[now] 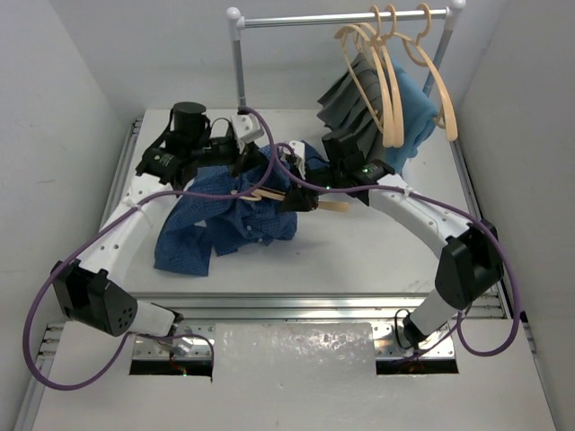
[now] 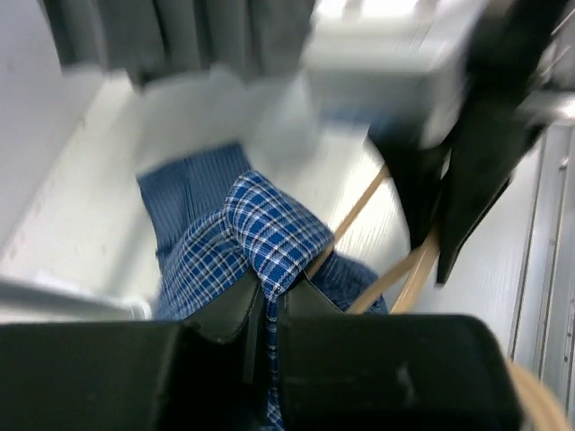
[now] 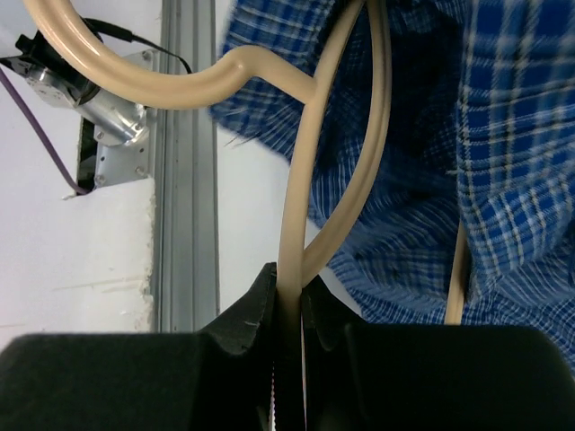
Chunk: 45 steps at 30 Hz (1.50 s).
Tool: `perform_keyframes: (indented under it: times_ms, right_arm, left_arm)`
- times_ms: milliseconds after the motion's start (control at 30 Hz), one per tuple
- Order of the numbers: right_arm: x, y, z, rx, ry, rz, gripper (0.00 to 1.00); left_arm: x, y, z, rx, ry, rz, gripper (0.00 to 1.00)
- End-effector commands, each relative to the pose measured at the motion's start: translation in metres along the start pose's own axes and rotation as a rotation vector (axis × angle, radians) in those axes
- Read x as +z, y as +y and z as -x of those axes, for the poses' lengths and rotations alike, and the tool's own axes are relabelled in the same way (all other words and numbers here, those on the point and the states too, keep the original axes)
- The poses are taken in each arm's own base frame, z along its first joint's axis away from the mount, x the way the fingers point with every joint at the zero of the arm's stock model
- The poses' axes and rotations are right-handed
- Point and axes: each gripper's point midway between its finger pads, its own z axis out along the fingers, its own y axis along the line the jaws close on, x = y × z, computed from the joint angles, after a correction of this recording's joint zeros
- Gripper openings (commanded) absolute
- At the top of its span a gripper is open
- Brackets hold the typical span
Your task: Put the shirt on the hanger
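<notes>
Mid-worktop [image 1: 359, 260], slightly left of centre: the shirt [image 1: 225, 215] lies bunched, one part raised toward the arms and the rest spilling down to the near left.

- Left pincer [image 2: 269, 301]: jaws together, clamped on a raised fold of the checked cloth. The fold stands up out of the fingers like a peak. My reading is that it is held high to keep an opening lifted for the hanger to go in.
- Right pincer [image 3: 289, 301]: clamped on the hanger [image 3: 305, 162], gripping one thin tan bar where it runs down between the fingers. The hook curls away to the upper left in the wrist view, and the far arm of the hanger disappears under blue cloth.
- Hanger position: off the rail [image 1: 341, 18] and low over the worktop, just right of the shirt's raised part. One end is already among the folds, and the end at the right pincer is bare.
- Holding by the bar leaves the shoulder ends free to slide inside the garment, which is probably why it is gripped there.
- Stage, as I judge it: threading under way, with the shirt not yet seated on both shoulders.
- Back right: three spare hangers [image 1: 395, 81] on the rail, with a grey cloth [image 1: 346, 94] and a teal cloth [image 1: 418, 112] hanging among them, well apart from the work.
- Risk: the fold slipping, or the hanger end snagging a sleeve.
</notes>
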Motion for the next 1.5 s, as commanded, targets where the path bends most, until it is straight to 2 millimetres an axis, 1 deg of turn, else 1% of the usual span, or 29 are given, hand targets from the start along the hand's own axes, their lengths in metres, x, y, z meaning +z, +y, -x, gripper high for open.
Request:
perform_keyframes:
  times_ms: [0, 33, 133, 167, 233, 267, 333, 367, 433, 467, 533, 567, 667, 867, 900, 933, 1000, 1033, 1067, 1100, 1133, 1167, 1200, 1233, 1267, 1300, 1367, 1433, 1467]
  right_arm:
    - [0.001, 0.0, 0.04, -0.138, -0.136, -0.001, 0.0]
    - [0.004, -0.001, 0.031, -0.129, -0.134, -0.007, 0.0]
    - [0.006, 0.0, 0.027, -0.141, -0.149, 0.003, 0.0]
    - [0.008, 0.001, 0.024, -0.139, -0.145, 0.021, 0.0]
    - [0.011, 0.003, 0.014, -0.12, -0.13, 0.041, 0.0]
    - [0.013, 0.003, 0.01, -0.118, -0.125, 0.045, 0.0]
    - [0.018, 0.003, -0.008, -0.088, -0.114, 0.056, 0.0]
    - [0.021, 0.003, -0.014, -0.069, -0.112, 0.062, 0.0]
    - [0.029, 0.001, -0.029, -0.047, -0.112, 0.078, 0.0]
    - [0.031, 0.0, -0.03, -0.041, -0.119, 0.081, 0.0]
    - [0.037, -0.002, -0.04, -0.013, -0.11, 0.102, 0.0]
    - [0.039, -0.003, -0.04, -0.009, -0.11, 0.108, 0.0]
    - [0.043, -0.006, -0.04, -0.001, -0.114, 0.121, 0.0]
    - [0.049, -0.013, -0.038, 0.008, -0.114, 0.124, 0.0]
    - [0.05, -0.014, -0.038, 0.006, -0.112, 0.123, 0.0]
    - [0.049, -0.014, -0.038, 0.008, -0.109, 0.124, 0.0]
    - [0.049, -0.015, -0.036, -0.003, -0.108, 0.12, 0.0]
    - [0.047, -0.014, -0.034, -0.007, -0.108, 0.118, 0.0]
    - [0.047, -0.014, -0.032, -0.011, -0.111, 0.119, 0.0]
    - [0.046, -0.013, -0.03, -0.018, -0.115, 0.121, 0.0]
    - [0.045, -0.011, -0.027, -0.022, -0.119, 0.126, 0.0]
    - [0.044, -0.011, -0.025, -0.024, -0.123, 0.129, 0.0]
    - [0.044, -0.011, -0.024, -0.022, -0.125, 0.128, 0.0]
    - [0.043, -0.011, -0.022, -0.025, -0.127, 0.128, 0.0]
    - [0.043, -0.011, -0.021, -0.026, -0.128, 0.129, 0.0]
    - [0.043, -0.011, -0.021, -0.024, -0.128, 0.129, 0.0]
    - [0.043, -0.012, -0.019, -0.021, -0.126, 0.125, 0.0]
    - [0.044, -0.013, -0.017, -0.019, -0.126, 0.123, 0.0]
    - [0.043, -0.013, -0.016, -0.022, -0.128, 0.123, 0.0]
  left_arm:
    - [0.003, -0.028, 0.036, 0.019, -0.083, -0.125, 0.0]
    - [0.005, -0.033, 0.028, -0.014, -0.073, -0.128, 0.0]
    - [0.006, -0.042, 0.027, -0.007, -0.074, -0.118, 0.03]
    - [0.005, -0.043, 0.027, -0.007, -0.073, -0.118, 0.14]
    - [0.005, -0.038, 0.018, -0.004, -0.038, -0.09, 0.25]
    - [0.005, -0.037, 0.014, -0.003, -0.021, -0.078, 0.38]
    - [0.006, -0.031, -0.005, -0.02, 0.033, -0.038, 0.53]
    - [0.006, -0.029, -0.011, -0.031, 0.05, -0.022, 0.7]
    - [0.005, -0.016, -0.025, -0.078, 0.09, 0.059, 0.88]
    - [-0.004, 0.006, -0.027, -0.098, 0.09, 0.14, 0.98]
    - [-0.02, 0.029, -0.023, -0.186, 0.052, 0.205, 0.99]
    - [-0.039, 0.051, -0.025, -0.225, 0.029, 0.252, 1.0]
    - [-0.067, 0.075, -0.018, -0.224, 0.014, 0.33, 0.99]
    - [-0.094, 0.079, -0.02, -0.145, 0.015, 0.362, 0.99]
    - [-0.108, 0.083, -0.022, -0.137, 0.008, 0.377, 1.0]
    - [-0.127, 0.084, -0.027, -0.145, -0.017, 0.36, 0.99]
    - [-0.144, 0.079, -0.042, -0.064, -0.004, 0.33, 0.95]
    - [-0.15, 0.074, -0.068, -0.016, 0.051, 0.32, 0.93]
    - [-0.149, 0.07, -0.085, 0.01, 0.096, 0.319, 0.89]
    - [-0.149, 0.064, -0.096, 0.033, 0.123, 0.323, 0.64]
    - [-0.145, 0.059, -0.128, 0.063, 0.178, 0.321, 0.43]
    - [-0.143, 0.058, -0.142, 0.074, 0.202, 0.335, 0.29]
    - [-0.142, 0.064, -0.142, 0.15, 0.202, 0.377, 0.28]
    - [-0.137, 0.055, -0.168, 0.188, 0.258, 0.358, 0.33]
    - [-0.136, 0.048, -0.168, 0.241, 0.259, 0.345, 0.5]
    - [-0.124, 0.036, -0.177, 0.299, 0.252, 0.29, 0.58]
    - [-0.112, 0.023, -0.177, 0.347, 0.229, 0.227, 0.71]
    - [-0.103, 0.022, -0.174, 0.341, 0.202, 0.206, 0.79]
    - [-0.097, 0.025, -0.171, 0.367, 0.189, 0.205, 0.87]
